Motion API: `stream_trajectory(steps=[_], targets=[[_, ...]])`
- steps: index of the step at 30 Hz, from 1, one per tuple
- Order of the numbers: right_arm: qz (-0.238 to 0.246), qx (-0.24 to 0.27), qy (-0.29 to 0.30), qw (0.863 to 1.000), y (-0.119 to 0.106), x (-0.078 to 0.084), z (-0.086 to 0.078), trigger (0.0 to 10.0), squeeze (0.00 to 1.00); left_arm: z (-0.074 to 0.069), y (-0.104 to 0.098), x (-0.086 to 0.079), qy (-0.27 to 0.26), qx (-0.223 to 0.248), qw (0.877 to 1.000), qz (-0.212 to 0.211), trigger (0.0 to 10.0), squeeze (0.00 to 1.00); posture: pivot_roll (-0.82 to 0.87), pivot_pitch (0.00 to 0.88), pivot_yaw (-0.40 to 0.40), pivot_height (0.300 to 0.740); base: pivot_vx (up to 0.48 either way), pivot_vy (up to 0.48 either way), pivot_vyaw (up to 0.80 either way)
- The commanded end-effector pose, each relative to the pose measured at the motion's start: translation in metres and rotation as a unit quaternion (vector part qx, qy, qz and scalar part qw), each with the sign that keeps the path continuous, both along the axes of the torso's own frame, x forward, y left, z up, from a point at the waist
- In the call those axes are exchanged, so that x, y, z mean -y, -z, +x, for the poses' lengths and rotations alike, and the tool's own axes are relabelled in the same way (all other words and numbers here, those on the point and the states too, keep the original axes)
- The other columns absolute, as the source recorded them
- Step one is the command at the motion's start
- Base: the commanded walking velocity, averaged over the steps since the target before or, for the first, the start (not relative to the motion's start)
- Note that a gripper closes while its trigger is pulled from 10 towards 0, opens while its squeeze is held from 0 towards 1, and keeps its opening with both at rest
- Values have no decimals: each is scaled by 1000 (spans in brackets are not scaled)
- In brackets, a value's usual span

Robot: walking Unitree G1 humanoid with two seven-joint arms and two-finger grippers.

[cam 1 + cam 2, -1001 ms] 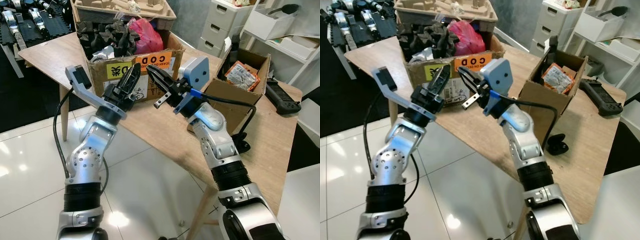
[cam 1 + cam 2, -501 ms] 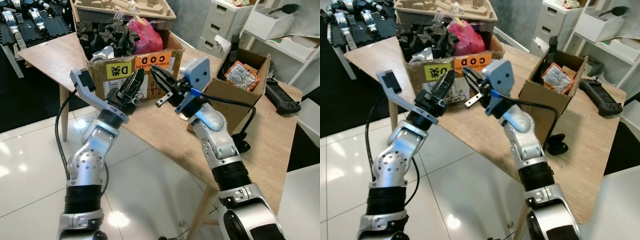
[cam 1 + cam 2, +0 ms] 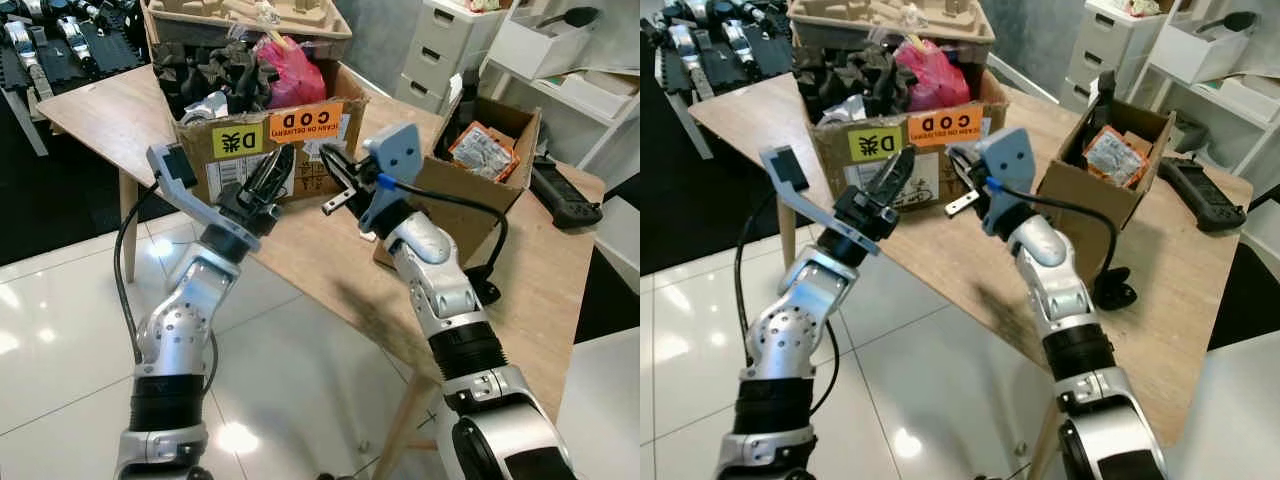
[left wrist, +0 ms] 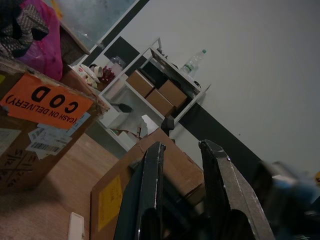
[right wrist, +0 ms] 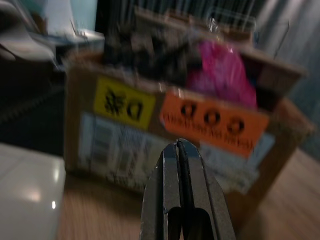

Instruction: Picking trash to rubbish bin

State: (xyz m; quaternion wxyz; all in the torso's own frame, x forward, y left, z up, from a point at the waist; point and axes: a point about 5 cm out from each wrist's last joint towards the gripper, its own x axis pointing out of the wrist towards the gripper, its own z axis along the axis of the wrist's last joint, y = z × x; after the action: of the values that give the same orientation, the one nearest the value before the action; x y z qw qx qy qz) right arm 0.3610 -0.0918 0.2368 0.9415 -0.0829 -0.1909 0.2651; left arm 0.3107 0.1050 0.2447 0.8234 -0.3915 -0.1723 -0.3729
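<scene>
Since a second ago your right gripper has shifted a little and come lower, while the left one has barely moved. Your right gripper [image 5: 178, 165] is pressed fully closed on nothing and points at the orange COD label [image 3: 306, 122]; your left gripper [image 4: 186, 190] has its fingers a narrow way apart, also empty, just short of the same box face. You look to be in the approach, with no trash picked yet. The next move calls for parting the right fingers and choosing a piece. The big cardboard box [image 3: 280, 150] on the wooden table [image 3: 330, 270] is heaped with black crumpled stuff and a pink bag [image 3: 291, 72], a moulded pulp tray on top; the smaller open box [image 3: 470, 180] beside your right arm holds a printed packet [image 3: 484, 152]
</scene>
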Motion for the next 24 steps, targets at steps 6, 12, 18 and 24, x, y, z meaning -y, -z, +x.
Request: stream_trajectory(steps=[6, 12, 18, 24], targets=[[-35, -71, 69, 995, 27, 14, 10, 10000, 0, 1, 10, -16, -24, 0, 999, 33, 10000, 0, 58, 114, -25, 740, 0, 0, 0], [-36, -84, 120, 988, 29, 29, 14, 10000, 0, 0, 23, -33, -36, -8, 997, 64, 10000, 0, 53, 113, -25, 740, 0, 0, 0], [-44, -96, 156, 982, 33, 43, 15, 10000, 0, -6, 51, -53, -44, -33, 991, 118, 10000, 0, 49, 109, -23, 740, 0, 0, 0], [-50, -100, 174, 978, 36, 50, 15, 10000, 0, -10, 66, -63, -45, -51, 988, 137, 10000, 0, 50, 110, -23, 740, 0, 0, 0]])
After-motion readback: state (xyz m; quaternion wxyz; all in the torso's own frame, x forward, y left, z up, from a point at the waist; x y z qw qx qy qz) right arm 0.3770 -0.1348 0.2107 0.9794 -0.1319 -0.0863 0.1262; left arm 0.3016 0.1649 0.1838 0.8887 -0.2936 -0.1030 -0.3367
